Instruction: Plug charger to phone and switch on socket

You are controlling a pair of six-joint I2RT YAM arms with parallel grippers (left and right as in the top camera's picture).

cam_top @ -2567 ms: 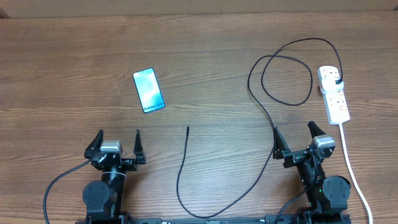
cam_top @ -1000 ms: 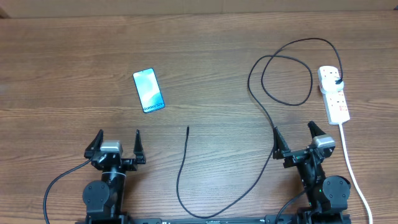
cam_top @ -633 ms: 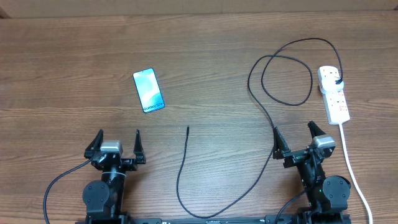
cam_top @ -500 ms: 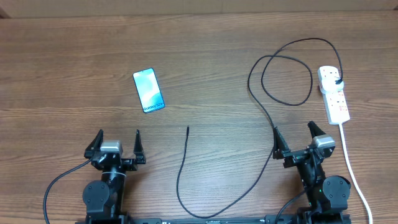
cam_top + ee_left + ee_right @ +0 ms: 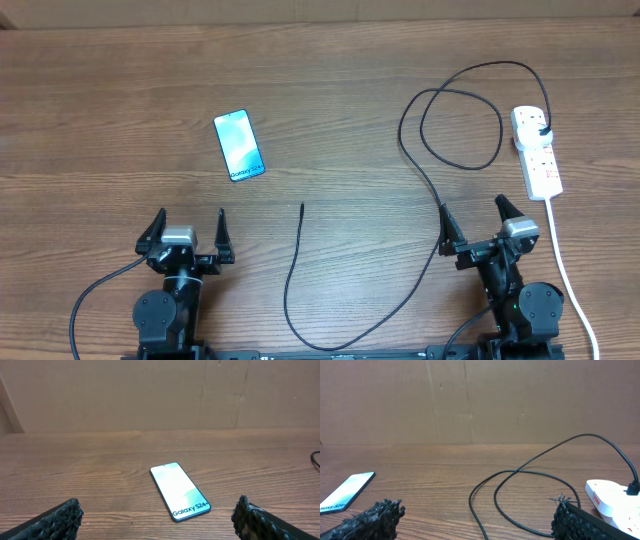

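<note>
Wood-grain laminate covers the table [image 5: 330, 90], brown and matte, with a plain cardboard wall [image 5: 150, 395] behind it. Against the earlier overhead frames I find no change: both arms, the cable and the phone sit where they were.

Left gripper [image 5: 190, 222]: jaws spread fully wide with nothing between them, parked at the near edge. Its pads [image 5: 60, 520] are black with a coarse, knobbly surface. Right gripper [image 5: 472, 215]: I read it the same way, spread wide and empty, with the same rough black pads.

Phone [image 5: 240, 146]: a thin flat rectangle with rounded corners and a glossy light-blue screen. It lies flat ahead of the left gripper, slightly rotated and well apart from it.

Charger cable [image 5: 296, 270]: thin and black. Its connector tip [image 5: 302, 206] lies loose on the table between the two grippers, apart from the phone. The cable runs to the near edge, bends back past the right gripper, forms a loop and ends at a black plug [image 5: 541, 131] seated in the power strip [image 5: 538, 160].

Power strip: smooth white plastic, elongated, with small red marks, at the far right ahead of the right gripper. Its thicker white cord [image 5: 565, 270] trails to the near edge.
</note>
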